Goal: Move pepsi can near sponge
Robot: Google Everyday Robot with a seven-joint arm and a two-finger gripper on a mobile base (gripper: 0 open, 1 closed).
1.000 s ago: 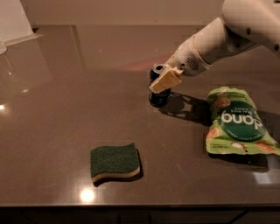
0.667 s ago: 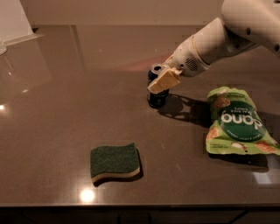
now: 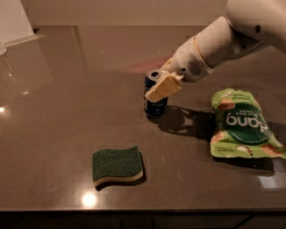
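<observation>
A brown table (image 3: 67,112) carried a can (image 3: 156,107), a sponge (image 3: 117,164) and a bag (image 3: 239,125), all apart; the gripper (image 3: 156,88) was at the can.

Reference item: green snack bag (image 3: 243,125). It lies flat on the right side of the surface (image 3: 67,112), a dark brown glossy top. The white lettering on the bag reads inverted in the camera view. Pale snack pictures sit at both ends of the bag. Directly left of the bag, a dark shadow falls on the surface. Far left of the bag and further back, a white panel (image 3: 13,20) stands at the rear corner. Behind the bag, a pale wall (image 3: 125,11) borders the rear edge. A bright reflection shows well left of the bag, near the front edge. My jaws sit up and left of the bag, near it, not touching.
</observation>
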